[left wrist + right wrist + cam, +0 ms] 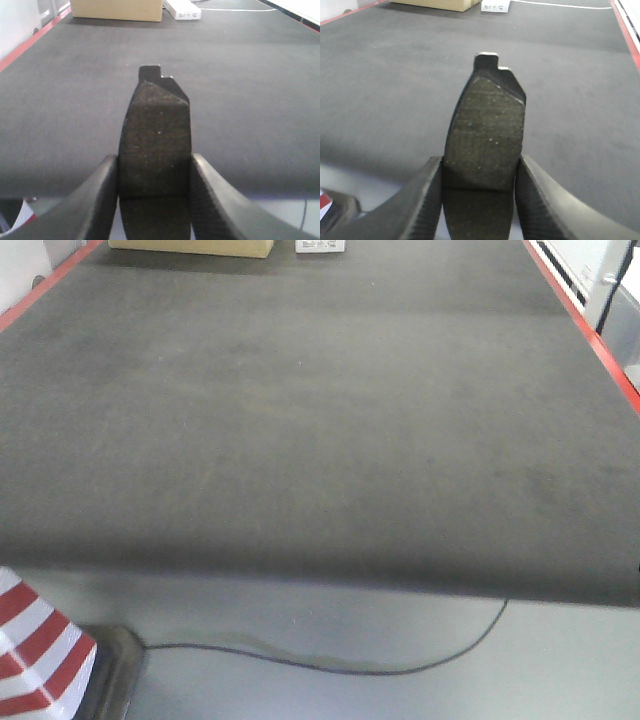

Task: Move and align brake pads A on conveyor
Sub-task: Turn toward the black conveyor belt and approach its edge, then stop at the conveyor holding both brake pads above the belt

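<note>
the left end effector (154, 167) is clamped on a dark grey brake pad (156, 125), which is squeezed between both fingers and juts out above the near edge of the conveyor (250, 100). the right end effector (480, 167) grips a second brake pad (487, 130) the same way. a cardboard box (116, 10) and a white box (182, 9) sit at the belt's far end, near the red strip (30, 45).
</note>
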Motion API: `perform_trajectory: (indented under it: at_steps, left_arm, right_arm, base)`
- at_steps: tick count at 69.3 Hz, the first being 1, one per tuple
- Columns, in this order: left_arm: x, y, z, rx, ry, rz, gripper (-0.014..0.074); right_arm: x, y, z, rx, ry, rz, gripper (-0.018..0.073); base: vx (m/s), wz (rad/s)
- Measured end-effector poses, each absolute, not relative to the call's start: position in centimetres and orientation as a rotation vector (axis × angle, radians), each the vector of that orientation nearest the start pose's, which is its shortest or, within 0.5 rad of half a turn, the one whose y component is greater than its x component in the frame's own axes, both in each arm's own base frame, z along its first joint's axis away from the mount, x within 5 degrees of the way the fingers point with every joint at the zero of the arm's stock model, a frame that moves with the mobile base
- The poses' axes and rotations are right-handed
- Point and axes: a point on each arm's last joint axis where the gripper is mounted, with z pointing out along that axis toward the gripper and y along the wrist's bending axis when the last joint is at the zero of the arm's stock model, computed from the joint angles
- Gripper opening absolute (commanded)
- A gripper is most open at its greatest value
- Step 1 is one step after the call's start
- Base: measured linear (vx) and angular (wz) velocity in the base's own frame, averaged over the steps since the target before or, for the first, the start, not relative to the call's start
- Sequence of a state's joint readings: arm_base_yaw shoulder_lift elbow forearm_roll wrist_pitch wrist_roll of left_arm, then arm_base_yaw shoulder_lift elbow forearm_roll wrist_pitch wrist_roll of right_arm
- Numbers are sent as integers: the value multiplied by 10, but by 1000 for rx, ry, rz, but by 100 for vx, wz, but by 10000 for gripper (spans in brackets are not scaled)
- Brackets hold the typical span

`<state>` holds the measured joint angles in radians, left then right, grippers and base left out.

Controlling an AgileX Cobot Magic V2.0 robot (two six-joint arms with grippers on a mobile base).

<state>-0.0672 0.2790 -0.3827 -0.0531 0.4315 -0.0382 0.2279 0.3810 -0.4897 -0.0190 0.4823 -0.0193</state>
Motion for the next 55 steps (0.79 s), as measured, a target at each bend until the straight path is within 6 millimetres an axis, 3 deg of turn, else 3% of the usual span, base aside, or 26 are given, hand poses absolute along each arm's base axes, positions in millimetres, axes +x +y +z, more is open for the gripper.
perform_trajectory:
  at_steps: [55]
  left_arm:
    - [69,-7,285,-2,1813,-129,-6]
  right_arm:
    - [79,18,308,-239,1844,125,-5]
  base:
    - [33,-9]
